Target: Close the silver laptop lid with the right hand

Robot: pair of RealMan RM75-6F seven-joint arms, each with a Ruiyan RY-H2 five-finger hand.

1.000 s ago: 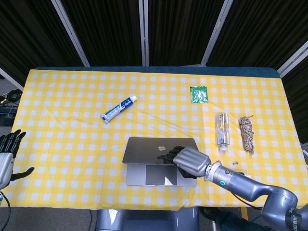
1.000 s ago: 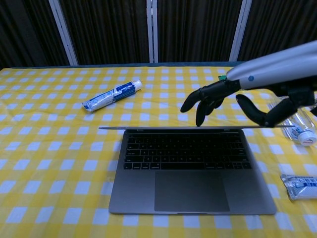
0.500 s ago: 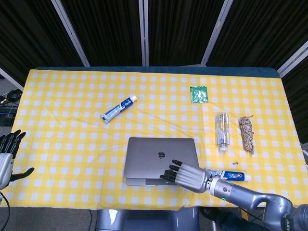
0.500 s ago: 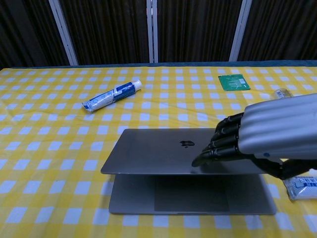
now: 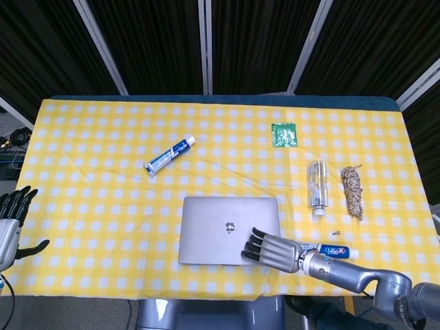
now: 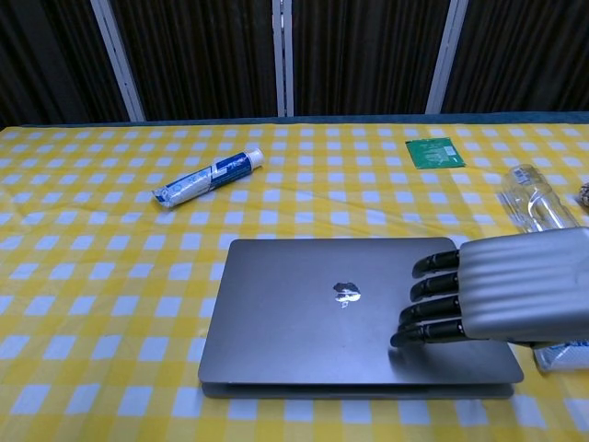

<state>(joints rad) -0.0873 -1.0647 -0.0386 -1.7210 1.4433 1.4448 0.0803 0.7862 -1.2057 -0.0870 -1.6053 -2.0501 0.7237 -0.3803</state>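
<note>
The silver laptop (image 5: 227, 229) (image 6: 317, 308) lies near the table's front edge with its lid almost shut. My right hand (image 5: 273, 249) (image 6: 497, 296) rests palm down on the lid's front right part, fingers stretched out and pointing left, holding nothing. At the far left edge of the head view my left hand (image 5: 11, 223) hangs off the table, fingers apart and empty. The chest view does not show the left hand.
A toothpaste tube (image 5: 169, 155) (image 6: 208, 177) lies behind the laptop to the left. A green packet (image 5: 283, 134) (image 6: 434, 152), a clear bottle (image 5: 317, 186) (image 6: 536, 209) and a twine bundle (image 5: 353, 191) sit at the back right. A small tube (image 5: 334, 251) lies beside my right wrist.
The lid has gone from wide open, to half lowered, to almost shut. My right hand followed it down and toward the front edge, pressing on top.
</note>
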